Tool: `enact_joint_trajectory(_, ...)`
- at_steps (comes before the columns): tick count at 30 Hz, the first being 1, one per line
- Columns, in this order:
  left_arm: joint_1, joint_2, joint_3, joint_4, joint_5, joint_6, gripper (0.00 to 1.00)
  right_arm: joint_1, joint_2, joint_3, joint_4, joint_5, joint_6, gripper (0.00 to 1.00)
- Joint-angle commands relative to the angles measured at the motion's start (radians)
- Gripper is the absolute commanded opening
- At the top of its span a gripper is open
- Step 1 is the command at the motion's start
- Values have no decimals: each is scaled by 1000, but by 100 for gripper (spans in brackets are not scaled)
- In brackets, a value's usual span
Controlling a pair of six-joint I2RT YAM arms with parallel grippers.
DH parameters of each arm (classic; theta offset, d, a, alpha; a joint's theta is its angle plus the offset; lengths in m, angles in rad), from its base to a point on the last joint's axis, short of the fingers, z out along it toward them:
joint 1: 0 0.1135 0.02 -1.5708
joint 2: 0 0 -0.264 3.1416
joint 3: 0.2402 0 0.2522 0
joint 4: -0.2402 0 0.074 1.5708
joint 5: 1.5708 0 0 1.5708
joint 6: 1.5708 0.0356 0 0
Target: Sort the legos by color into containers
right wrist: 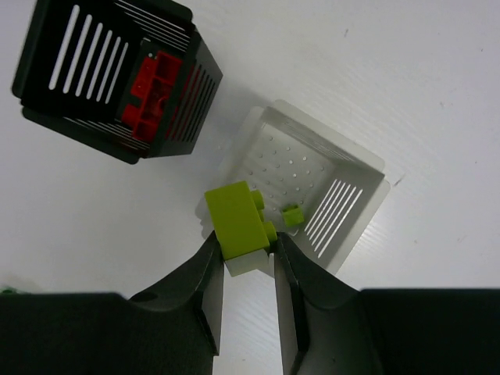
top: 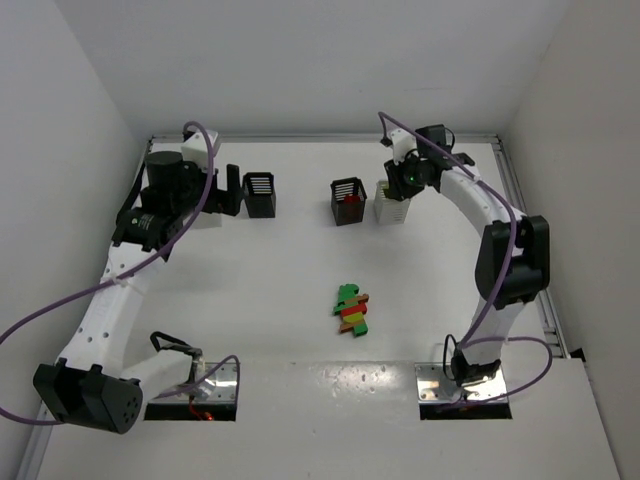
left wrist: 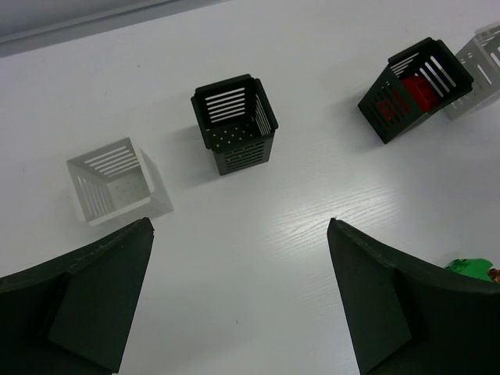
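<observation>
On table centre, top cam: mixed lego pile [top: 351, 310], apart from bins. L wrist cam: left gripper [left wrist: 240, 230] wide open, holding nothing, above left white bin [left wrist: 109, 183]. R wrist cam: right gripper [right wrist: 246, 250] pinches yellow-green lego [right wrist: 234, 217] at right white bin [right wrist: 367, 168] rim; red legos [right wrist: 152, 78] in black bin [right wrist: 47, 101].

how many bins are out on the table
4: left white bin far left, empty black bin beside it, black bin holding red legos, right white bin by the right gripper.

- Table [left wrist: 297, 234]: white, faint wood grain, slight sheen.
- Black bins [left wrist: 242, 156]: matt plastic.
- White bin [right wrist: 348, 205]: smooth, slightly translucent plastic.
- Lego [right wrist: 234, 219]: smooth yellow-green plastic.
- Right fingers [right wrist: 187, 301]: matt black plastic.
- Base plates [top: 222, 378]: shiny metal.
</observation>
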Motion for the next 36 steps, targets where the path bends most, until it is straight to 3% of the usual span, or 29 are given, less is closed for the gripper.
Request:
enact_joint_trajectory(1, -9, -29, 16, 5, -10, 0, 100, -8, 33, 89, -70, 16, 30, 0)
enact_joint_trajectory(4, -9, -9, 16, -4, -19, 0, 100, -17, 66, 120, -90, 44, 30, 2)
enact_joint_trajectory(10, -9, -9, 16, -4, 42, 22, 100, -26, 44, 95, -53, 56, 50, 32)
enact_joint_trajectory(14, -9, 2, 16, -4, 42, 22, 100, -26, 24, 95, -44, 56, 59, 34)
enact_joint_trajectory(17, -9, 2, 16, -4, 42, 22, 100, -26, 15, 95, -24, 56, 72, 43)
enact_joint_trajectory(21, -9, 2, 16, -4, 51, 13, 100, -26, -20, 95, -15, 56, 72, 44)
enact_joint_trajectory(25, -9, 11, 16, -4, 51, 13, 100, -7, -86, 106, -70, -77, 98, 44)
enact_joint_trajectory(30, -9, 11, 7, 5, 27, 0, 100, 52, -253, -150, -67, -272, 246, 47)
enact_joint_trajectory(33, -18, 22, -2, 5, 27, -9, 100, 130, -291, -309, -67, -342, 236, 49)
enact_joint_trajectory(36, -29, 22, -2, 5, 27, -9, 100, 225, -331, -437, -28, -372, 118, 49)
